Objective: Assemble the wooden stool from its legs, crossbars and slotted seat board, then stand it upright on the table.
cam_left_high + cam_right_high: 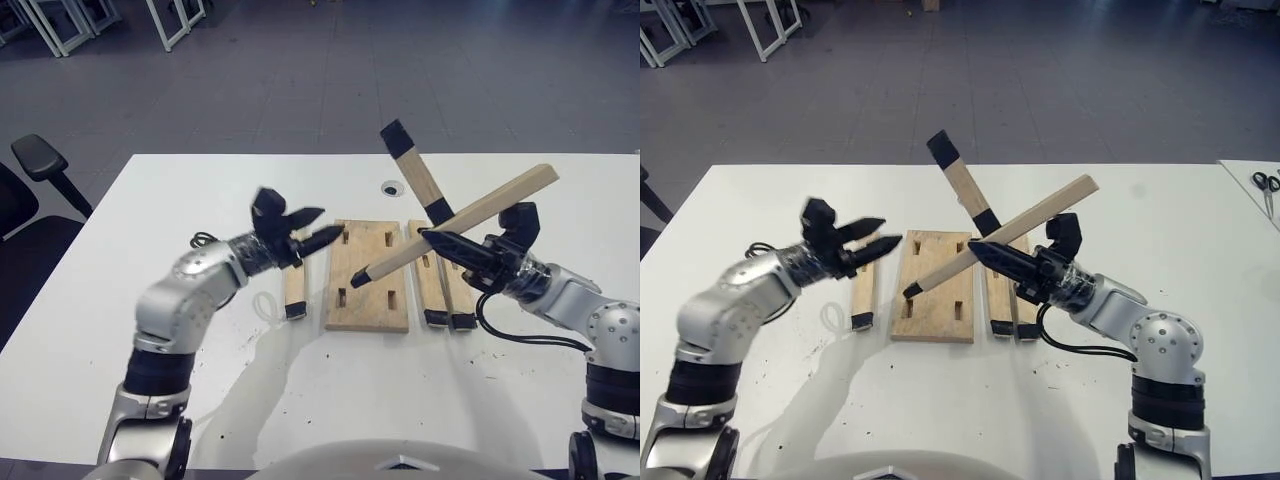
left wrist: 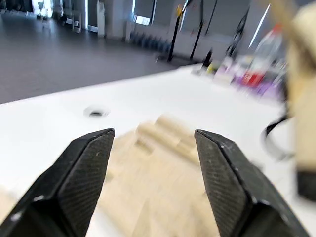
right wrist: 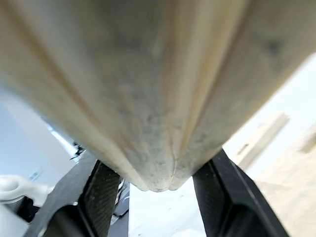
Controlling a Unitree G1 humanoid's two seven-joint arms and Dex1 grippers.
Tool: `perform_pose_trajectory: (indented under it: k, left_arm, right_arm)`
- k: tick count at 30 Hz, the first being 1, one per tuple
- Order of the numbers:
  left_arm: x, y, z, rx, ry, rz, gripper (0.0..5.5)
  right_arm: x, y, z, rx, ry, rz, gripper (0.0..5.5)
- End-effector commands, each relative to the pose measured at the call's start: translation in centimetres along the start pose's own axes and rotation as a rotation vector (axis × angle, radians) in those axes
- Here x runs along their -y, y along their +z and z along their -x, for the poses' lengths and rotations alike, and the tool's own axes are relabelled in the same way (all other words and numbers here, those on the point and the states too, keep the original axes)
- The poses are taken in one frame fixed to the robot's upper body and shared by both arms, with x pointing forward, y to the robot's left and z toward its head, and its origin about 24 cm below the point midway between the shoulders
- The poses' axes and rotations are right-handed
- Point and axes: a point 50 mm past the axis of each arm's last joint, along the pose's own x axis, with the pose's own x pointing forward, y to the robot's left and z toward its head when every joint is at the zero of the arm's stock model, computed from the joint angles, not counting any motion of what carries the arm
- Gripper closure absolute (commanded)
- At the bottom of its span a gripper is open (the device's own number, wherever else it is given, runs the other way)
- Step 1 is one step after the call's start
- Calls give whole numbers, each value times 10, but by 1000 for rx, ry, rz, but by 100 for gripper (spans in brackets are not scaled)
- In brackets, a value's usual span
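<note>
The slotted seat board (image 1: 368, 262) lies flat at the table's middle. My right gripper (image 1: 432, 240) is shut on a stool leg with a crossbar joined to it, held tilted above the board's right edge. The black-tipped crossbar points up and away, and the leg's dark end hangs over the board. In the right wrist view the wood (image 3: 163, 89) sits between the fingers (image 3: 106, 197). My left gripper (image 1: 330, 222) hovers open above the board's left edge, holding nothing; its fingers (image 2: 84, 173) show spread apart. A single leg (image 1: 293, 290) lies left of the board, and two more legs (image 1: 445, 295) lie to its right.
A round cable hole (image 1: 391, 187) sits in the table behind the board. A thin white loop (image 1: 265, 305) and dark specks lie near the left leg. An office chair (image 1: 40, 160) stands off the table's left edge. Scissors (image 1: 1268, 182) lie on a neighbouring table to the right.
</note>
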Motion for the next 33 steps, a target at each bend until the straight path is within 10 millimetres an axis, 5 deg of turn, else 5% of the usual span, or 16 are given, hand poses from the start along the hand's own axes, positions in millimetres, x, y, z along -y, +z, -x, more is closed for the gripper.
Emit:
perform_pose_trajectory:
  k: [1, 10, 17, 27, 33]
  left_arm:
    - [27, -51, -12, -229, -23, -329, 250]
    - [21, -71, 0, -416, 79, -561, 250]
    - [36, -91, 7, -597, -147, -658, 250]
    - [6, -107, 69, -842, -287, -731, 250]
    - [-20, -101, 75, -796, -420, -893, 250]
  right_arm:
    - [6, 9, 11, 33, -103, 84, 347]
    - [11, 14, 12, 31, -138, 121, 347]
    - [12, 10, 8, 32, -140, 123, 347]
    - [36, 29, -14, -92, -234, 391, 347]
    - [68, 34, -36, -205, -234, 471, 347]
